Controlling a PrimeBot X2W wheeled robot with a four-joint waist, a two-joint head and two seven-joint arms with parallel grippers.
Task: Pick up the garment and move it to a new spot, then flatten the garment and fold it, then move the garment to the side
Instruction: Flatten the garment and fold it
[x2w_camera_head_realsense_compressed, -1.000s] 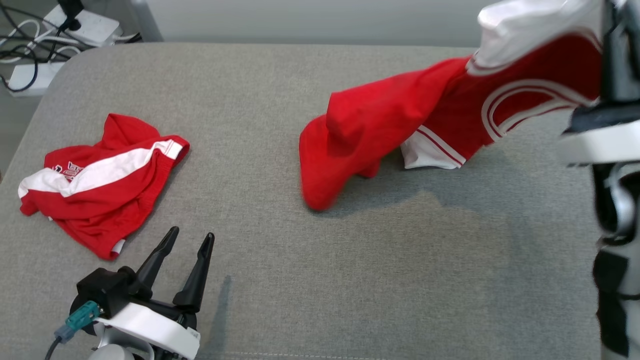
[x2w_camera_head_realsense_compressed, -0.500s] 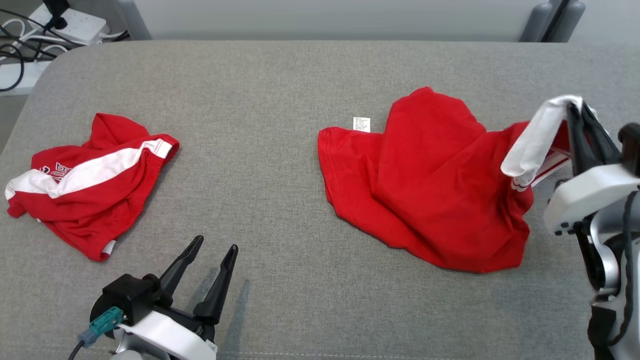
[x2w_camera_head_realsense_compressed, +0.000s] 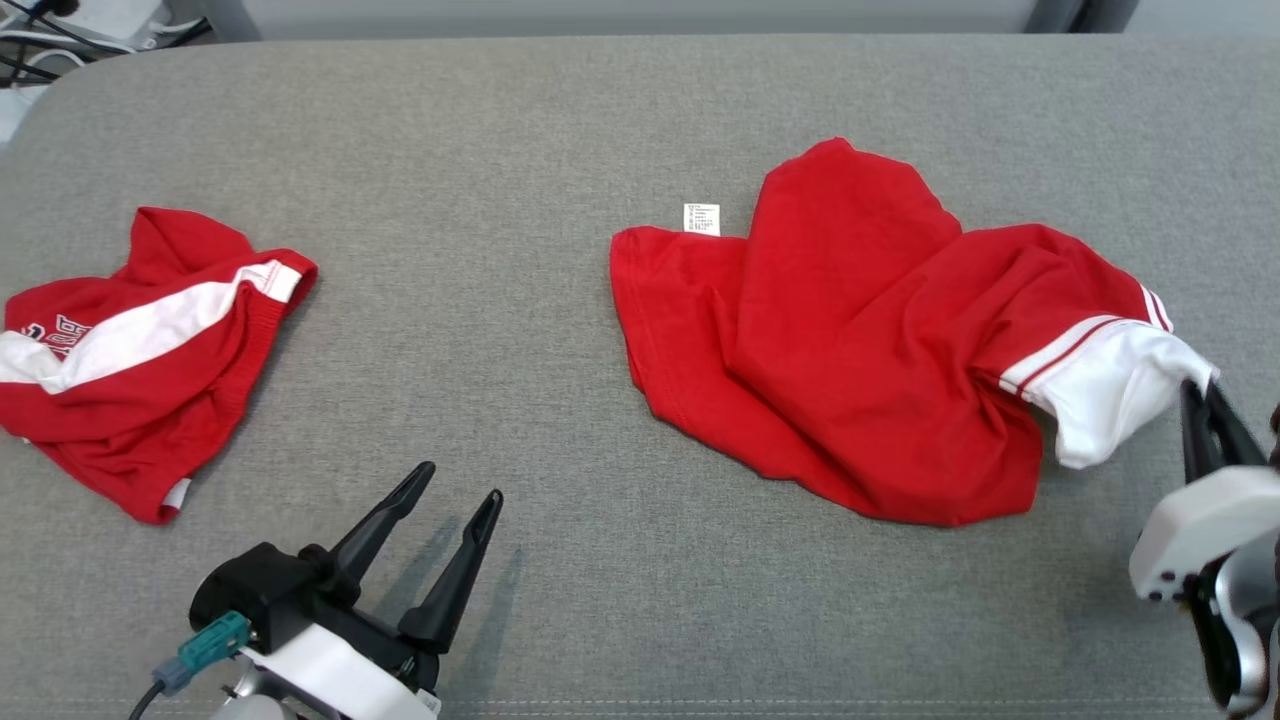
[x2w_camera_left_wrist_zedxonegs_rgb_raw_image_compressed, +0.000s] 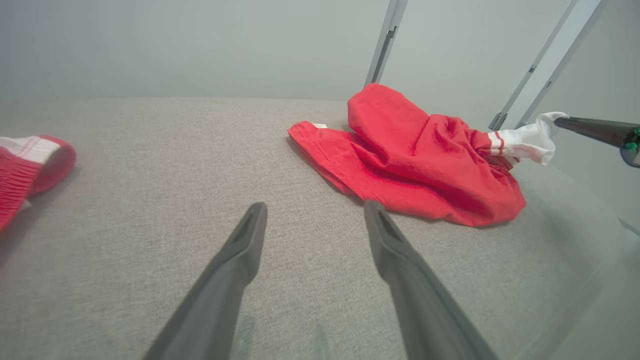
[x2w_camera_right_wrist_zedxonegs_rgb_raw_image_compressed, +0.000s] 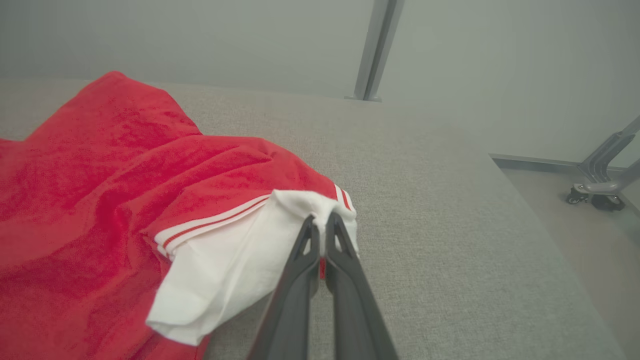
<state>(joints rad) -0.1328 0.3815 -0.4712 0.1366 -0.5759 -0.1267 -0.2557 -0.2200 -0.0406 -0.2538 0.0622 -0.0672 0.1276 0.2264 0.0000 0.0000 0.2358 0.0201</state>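
We see the red garment (x2w_camera_head_realsense_compressed: 860, 360) lying crumpled on the right half of the grey table (x2w_camera_head_realsense_compressed: 500, 200), with its care label (x2w_camera_head_realsense_compressed: 701, 219) showing at the edge nearest the table's middle. The right gripper (x2w_camera_head_realsense_compressed: 1200, 392) is by the table's right edge. Its jaws are pressed together on the tip of the white sleeve (x2w_camera_head_realsense_compressed: 1110, 400), and the right wrist view shows the cloth caught between them.

Half a second ago that sleeve was draped high over the gripper. Now it has come down and is drawn out toward the table's right edge, and the red body looks spread a little wider. A second ago most of the garment was hanging in the air above the table. (The head camera has tipped too, so the shift of the whole scene is not the things moving.)

The left gripper (x2w_camera_head_realsense_compressed: 460, 482) hovers over the table's near edge with its jaws spread and nothing between them, as before. A second red-and-white garment (x2w_camera_head_realsense_compressed: 140, 350) lies bunched at the table's left end.
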